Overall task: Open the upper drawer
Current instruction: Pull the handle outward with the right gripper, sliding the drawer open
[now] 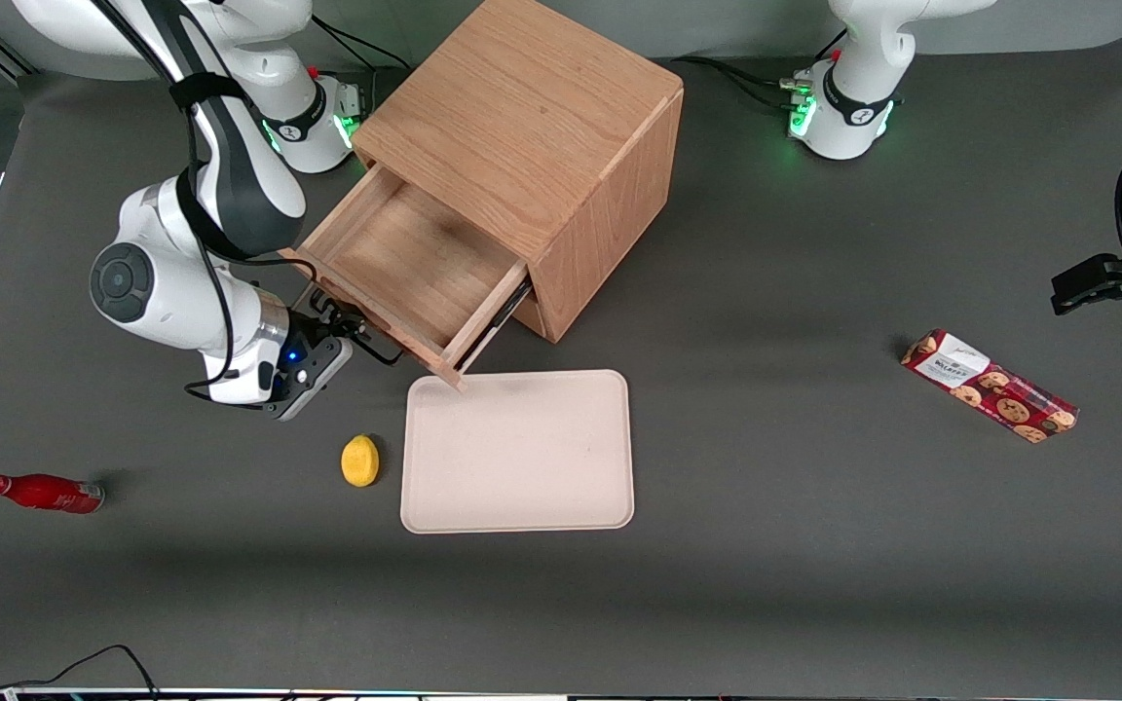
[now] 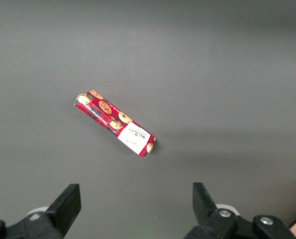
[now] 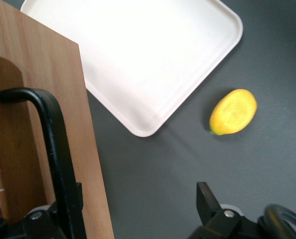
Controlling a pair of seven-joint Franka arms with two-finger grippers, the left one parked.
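One drawer matters to you: the upper drawer [image 1: 415,268] stands pulled well out of the cabinet [image 1: 532,127], its front corner over the tray [image 1: 522,458]. Your gripper [image 1: 352,336] sits at the drawer front by the handle [image 3: 50,149], fingers [image 3: 207,204] spread, one either side of the handle bar. A lemon [image 1: 360,461] lies beside the tray on the bench [image 1: 814,545].

**What the views hide or cut off**

In the front view, the top frame edge clips the cabinet [image 1: 522,107]. The pulled-out upper drawer [image 1: 415,268] covers whatever sits beneath it. The gripper [image 1: 347,326], at the drawer's front, is partly hidden there. In the right wrist view, fingers spread, the dark handle [image 3: 53,144] masks one; the frame crops the tray [image 3: 138,59]. The red bottle [image 1: 40,492] label is too small to read.
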